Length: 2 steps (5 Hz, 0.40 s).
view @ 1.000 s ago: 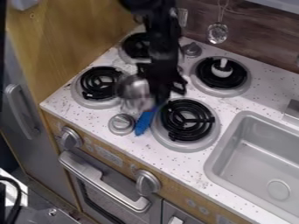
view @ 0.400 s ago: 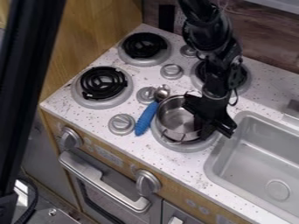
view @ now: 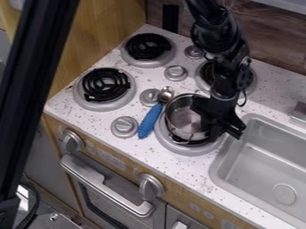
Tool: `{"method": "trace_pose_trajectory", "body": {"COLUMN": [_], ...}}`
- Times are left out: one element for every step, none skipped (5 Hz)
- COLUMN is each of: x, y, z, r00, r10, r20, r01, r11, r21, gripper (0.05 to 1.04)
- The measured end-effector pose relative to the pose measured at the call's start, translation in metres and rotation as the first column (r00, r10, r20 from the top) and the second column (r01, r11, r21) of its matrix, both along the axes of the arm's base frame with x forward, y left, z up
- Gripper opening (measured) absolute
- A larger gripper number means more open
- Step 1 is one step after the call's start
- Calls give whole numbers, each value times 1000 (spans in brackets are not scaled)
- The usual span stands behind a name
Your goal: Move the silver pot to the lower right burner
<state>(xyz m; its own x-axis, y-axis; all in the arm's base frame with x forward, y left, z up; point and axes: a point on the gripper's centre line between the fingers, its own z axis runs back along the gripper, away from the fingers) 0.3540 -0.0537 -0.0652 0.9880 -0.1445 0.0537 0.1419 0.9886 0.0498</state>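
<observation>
Camera view: high before the speckled white bench, slanting down.
Brown wood-grain wall: faced, across top right.
Silver oven handle: low in view, bench front running down rightward.
Grey rectangular sink: near, cropped by right edge.

Four burners: one near the countertop's left corner, another burner by its back corner, a third burner towards the back edge (half hidden, but it counts), and a fourth burner towards the front edge. One silver pot. One blue-handled utensil. Six knobs in all: four on top, namely a knob, a knob, a knob and a knob, plus two below the front edge, a knob and a knob. One long bar handle. One sink, one drain.
</observation>
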Motion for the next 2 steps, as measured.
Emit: {"method": "trace_pose_trajectory", "body": {"x": [2, -1], "y": [1, 0], "z": [41, 83], "r00": [994, 985], "r10": [61, 128], "r20": [86, 115], "r01": [-60, -120], "r11": [998, 990], "r21": [-18, -71], "gripper": [525, 840]}}
